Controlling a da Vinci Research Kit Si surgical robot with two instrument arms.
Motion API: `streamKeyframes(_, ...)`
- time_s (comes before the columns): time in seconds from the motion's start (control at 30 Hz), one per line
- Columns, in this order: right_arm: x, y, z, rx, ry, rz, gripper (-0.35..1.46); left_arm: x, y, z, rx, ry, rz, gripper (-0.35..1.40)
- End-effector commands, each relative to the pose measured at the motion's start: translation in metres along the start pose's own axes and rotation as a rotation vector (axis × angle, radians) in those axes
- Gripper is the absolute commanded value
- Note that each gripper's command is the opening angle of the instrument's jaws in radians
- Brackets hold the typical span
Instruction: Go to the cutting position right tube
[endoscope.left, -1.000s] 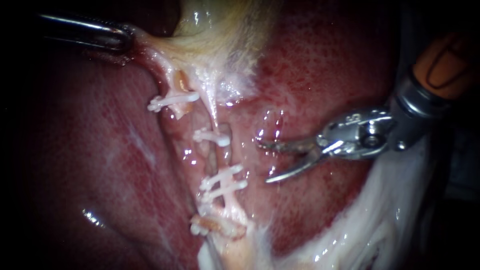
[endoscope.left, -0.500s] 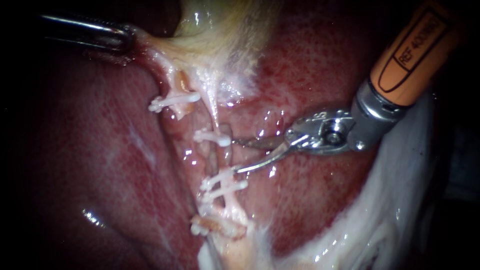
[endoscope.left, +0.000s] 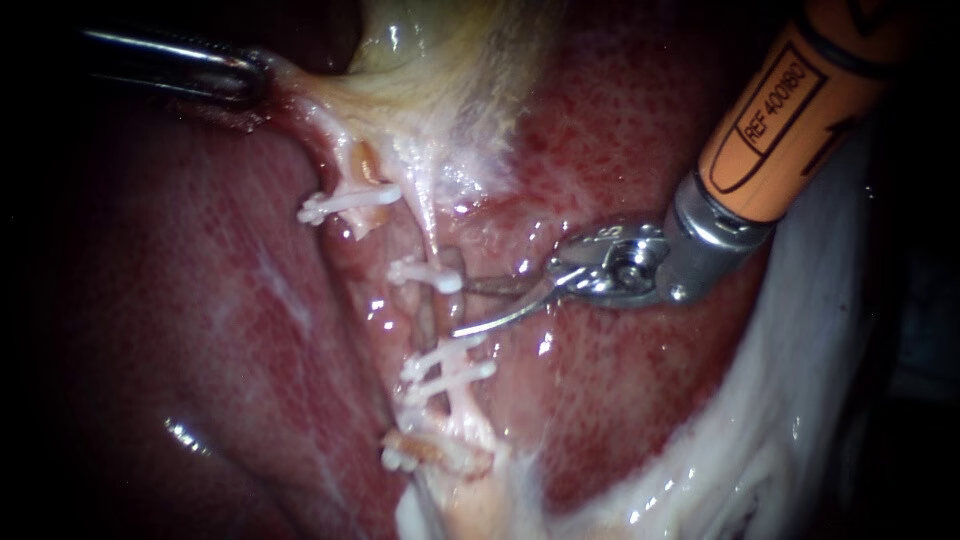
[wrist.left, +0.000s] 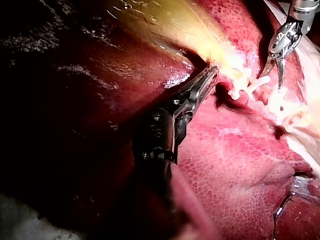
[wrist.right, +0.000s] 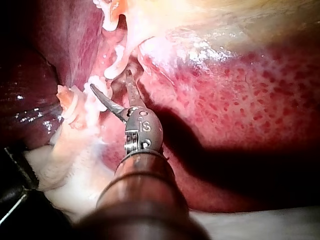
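The left tool (endoscope.left: 248, 80) is clenched on the gallbladder (endoscope.left: 440, 60), holding it taut. The right tube (endoscope.left: 430, 235) sits mid-view. The right tool (endoscope.left: 463, 308) has blades gaping right at the bare stretch between the clips (endoscope.left: 425, 273). Looks pretty much in position, maybe a nudge deeper to go.

Orange-shafted, silver-tipped right instrument (endoscope.left: 462, 308), dark steel left instrument (endoscope.left: 255, 78)

Your right instrument (endoscope.left: 462, 308), silver-hinged on an orange shaft, has moved in from 3 o'clock toward the centre. Its thin open blades, earlier well apart from the pale thin tube (endoscope.left: 430, 240), now reach it between the single white clip (endoscope.left: 425, 273) and the white clip pair (endoscope.left: 448, 365).
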Motion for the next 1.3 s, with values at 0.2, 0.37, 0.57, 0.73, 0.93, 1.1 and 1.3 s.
streamKeyframes(0.2,0.0002,0.0001,0.0004,0.048,0.024,0.005,1.41,0.0,0.0,0.0,0.0,0.0,0.0,-0.35)
streamKeyframes(0.37,0.0005,-0.0002,0.0008,0.093,0.042,0.002,1.41,0.0,0.0,0.0,0.0,0.0,0.0,-0.35)
streamKeyframes(0.57,0.0009,-0.0009,0.0017,0.142,0.05,-0.003,1.41,0.0,0.0,0.0,0.0,0.0,0.0,-0.35)
streamKeyframes(0.73,0.0011,-0.0012,0.0022,0.177,0.075,-0.009,1.41,0.0,0.0,0.0,0.0,0.0,0.0,-0.35)
streamKeyframes(0.93,0.0015,-0.0012,0.0026,0.231,0.101,-0.015,1.41,0.0,0.0,0.0,0.0,0.0,0.0,-0.35)
streamKeyframes(1.1,0.0019,-0.0012,0.0032,0.256,0.127,-0.017,1.4,0.0,0.0,0.0,0.0,0.0,0.0,-0.35)
streamKeyframes(1.3,0.0026,-0.0009,0.0039,0.273,0.147,-0.018,1.4,0.0,0.0,0.0,0.0,0.0,0.0,-0.35)
